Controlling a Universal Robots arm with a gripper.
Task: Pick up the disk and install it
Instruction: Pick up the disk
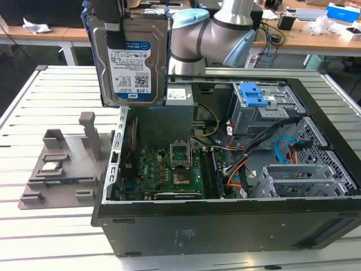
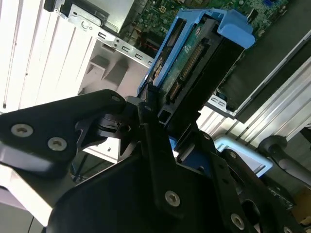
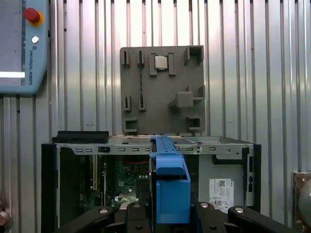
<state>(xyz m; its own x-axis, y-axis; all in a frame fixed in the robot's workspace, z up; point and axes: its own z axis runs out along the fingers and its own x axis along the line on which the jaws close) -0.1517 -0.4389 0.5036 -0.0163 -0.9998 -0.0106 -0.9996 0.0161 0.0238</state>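
Note:
The disk (image 1: 132,62), a silver hard drive with a white-and-blue label and a blue carrier frame, hangs upright in the air over the far left corner of the open computer case (image 1: 225,220). My gripper (image 1: 114,25) is shut on its upper edge. The second wrist view shows the disk (image 2: 194,63) edge-on, with its connector side in sight and the black fingers (image 2: 148,104) clamped on it. In the first wrist view the blue carrier (image 3: 170,179) sits between the gripper's links (image 3: 170,216), above the case's edge.
A grey fixture plate (image 1: 62,175) with a small silver processor chip (image 1: 52,167) lies at the exterior view's left of the case. Inside the case are the motherboard (image 1: 169,169), cables and a grey drive cage with a blue latch (image 1: 252,95). A teach pendant (image 3: 22,46) lies on the slatted table (image 1: 34,113).

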